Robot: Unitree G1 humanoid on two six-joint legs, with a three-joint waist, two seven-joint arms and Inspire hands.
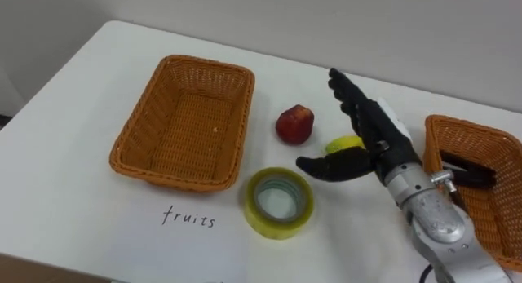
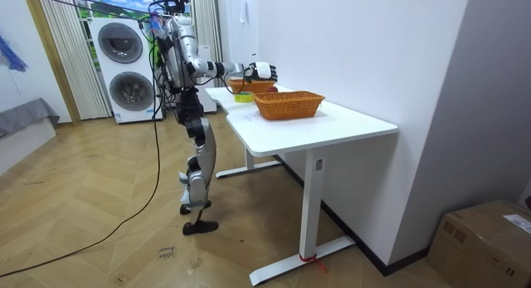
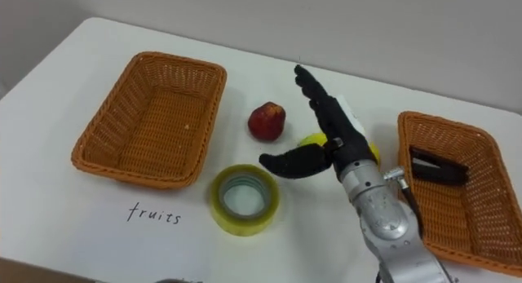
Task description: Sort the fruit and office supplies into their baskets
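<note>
Right hand (image 1: pixel 379 136) over the yellow fruit (image 1: pixel 341 143)

Looks like a home laundry corner here, two front-loading machines (image 2: pixel 124 68) stacked at the far left, curtains (image 2: pixel 60 64) beside them, herringbone wood floor (image 2: pixel 91 230), white desk (image 2: pixel 348 122) along the right wall, cardboard box (image 2: pixel 485 238) near right

Handwritten "fruits" (image 1: pixel 189 217) on table (image 1: pixel 65 193) before basket (image 1: pixel 139 128)
</note>
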